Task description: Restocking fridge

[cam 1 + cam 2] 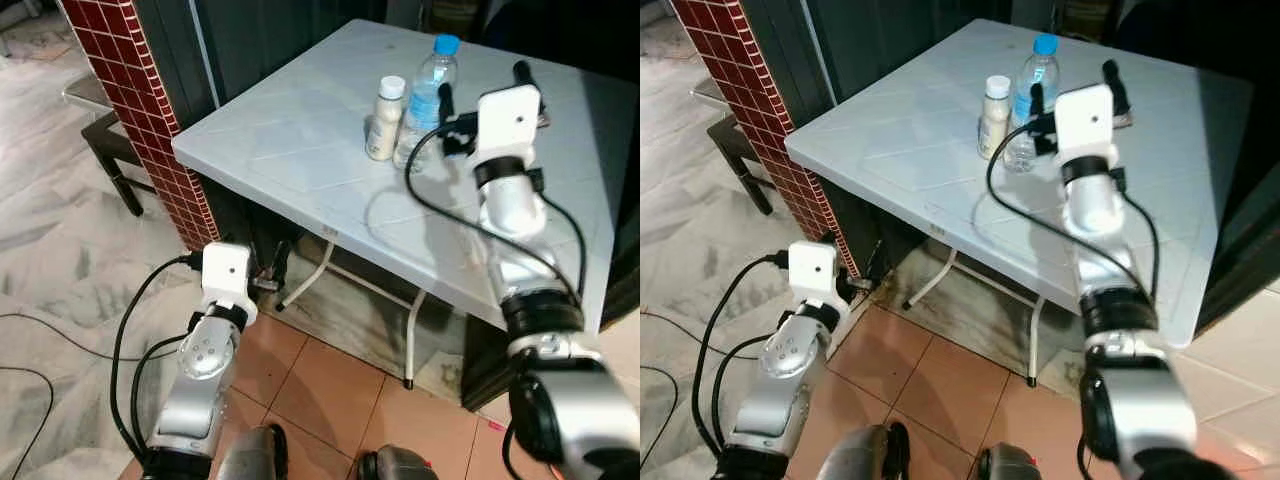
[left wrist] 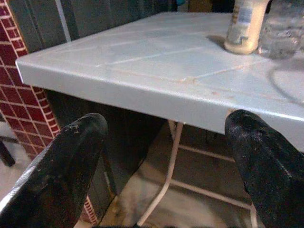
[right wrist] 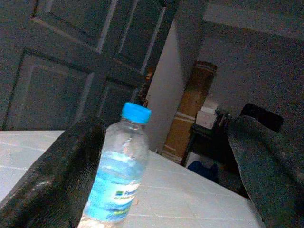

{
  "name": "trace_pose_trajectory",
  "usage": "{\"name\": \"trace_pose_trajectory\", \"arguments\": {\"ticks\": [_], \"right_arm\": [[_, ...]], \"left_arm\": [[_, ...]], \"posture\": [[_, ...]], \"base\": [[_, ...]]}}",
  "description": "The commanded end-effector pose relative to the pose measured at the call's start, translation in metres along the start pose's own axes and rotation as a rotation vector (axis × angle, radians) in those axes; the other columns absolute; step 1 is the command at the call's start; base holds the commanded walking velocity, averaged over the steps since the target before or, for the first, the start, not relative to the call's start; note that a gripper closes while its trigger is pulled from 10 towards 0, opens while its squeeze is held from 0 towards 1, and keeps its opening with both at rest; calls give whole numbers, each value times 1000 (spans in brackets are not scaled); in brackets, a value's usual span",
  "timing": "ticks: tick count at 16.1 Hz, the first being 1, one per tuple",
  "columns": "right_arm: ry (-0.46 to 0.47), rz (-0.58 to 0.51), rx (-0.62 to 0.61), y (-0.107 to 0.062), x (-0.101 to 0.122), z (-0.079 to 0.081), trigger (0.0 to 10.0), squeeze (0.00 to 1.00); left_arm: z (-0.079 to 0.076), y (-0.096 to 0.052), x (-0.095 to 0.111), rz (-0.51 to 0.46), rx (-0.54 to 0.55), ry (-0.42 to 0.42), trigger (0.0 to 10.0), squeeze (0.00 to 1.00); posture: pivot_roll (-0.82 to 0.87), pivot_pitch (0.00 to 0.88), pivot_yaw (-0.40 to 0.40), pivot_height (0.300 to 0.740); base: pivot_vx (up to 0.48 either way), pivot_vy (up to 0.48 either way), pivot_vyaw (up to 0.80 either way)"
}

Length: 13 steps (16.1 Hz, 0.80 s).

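A clear water bottle [image 1: 428,95] with a blue cap and label stands upright on the white table [image 1: 300,140]. Touching its left side is a small cream bottle [image 1: 384,120] with a white cap. My right gripper [image 1: 484,86] hovers open over the table just right of the water bottle. In the right wrist view the water bottle [image 3: 116,175] stands inside the gap, close to one finger [image 3: 61,175]. My left gripper [image 2: 164,142] is open and empty, low in front of the table's near edge [image 2: 142,90], with the cream bottle [image 2: 244,26] beyond.
A red-tiled pillar [image 1: 150,110] stands at the table's left corner, with a dark stool [image 1: 105,130] behind it. White table legs [image 1: 410,330] reach down to the tiled floor. Black cables [image 1: 30,350] lie on the floor at left. Dark doors [image 3: 71,61] and cardboard boxes [image 3: 190,114] stand behind the table.
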State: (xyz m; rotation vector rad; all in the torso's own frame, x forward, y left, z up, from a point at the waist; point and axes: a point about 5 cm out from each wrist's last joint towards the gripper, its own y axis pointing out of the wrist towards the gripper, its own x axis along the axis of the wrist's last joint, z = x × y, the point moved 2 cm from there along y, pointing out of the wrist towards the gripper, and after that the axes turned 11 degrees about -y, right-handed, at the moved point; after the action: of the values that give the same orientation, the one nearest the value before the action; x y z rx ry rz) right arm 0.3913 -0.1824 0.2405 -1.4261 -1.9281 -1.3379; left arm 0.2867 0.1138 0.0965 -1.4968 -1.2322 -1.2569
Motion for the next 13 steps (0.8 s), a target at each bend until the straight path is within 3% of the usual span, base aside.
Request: {"name": "trace_pose_trajectory", "arguments": {"ticks": [1, 4, 8, 10, 12, 13], "right_arm": [[13, -16, -16, 6, 4, -7, 10000, 0], [25, -12, -41, 15, 4, -18, 10000, 0], [97, -47, -18, 23, 12, -12, 10000, 0], [127, -51, 8, 12, 9, 0, 10000, 0], [104, -54, 2, -13, 4, 9, 10000, 0], [73, -57, 0, -35, 3, 15, 10000, 0]], "left_arm": [[1, -1, 3, -2, -4, 11, 10000, 0], [2, -3, 4, 4, -8, 17, 10000, 0], [2, -8, 7, 11, -18, 29, 10000, 0], [7, -8, 12, 4, 2, 22, 10000, 0], [12, -9, 14, 3, 11, 17, 10000, 0], [14, -10, 14, 5, 14, 15, 10000, 0]], "posture": [[84, 120, 63, 740], [94, 132, 72, 740], [114, 144, 83, 740], [123, 142, 84, 740], [118, 137, 81, 740], [109, 135, 81, 740]], "base": [[0, 0, 0], [0, 0, 0], [0, 0, 0], [240, 0, 0], [0, 349, 0], [0, 428, 0]]}}
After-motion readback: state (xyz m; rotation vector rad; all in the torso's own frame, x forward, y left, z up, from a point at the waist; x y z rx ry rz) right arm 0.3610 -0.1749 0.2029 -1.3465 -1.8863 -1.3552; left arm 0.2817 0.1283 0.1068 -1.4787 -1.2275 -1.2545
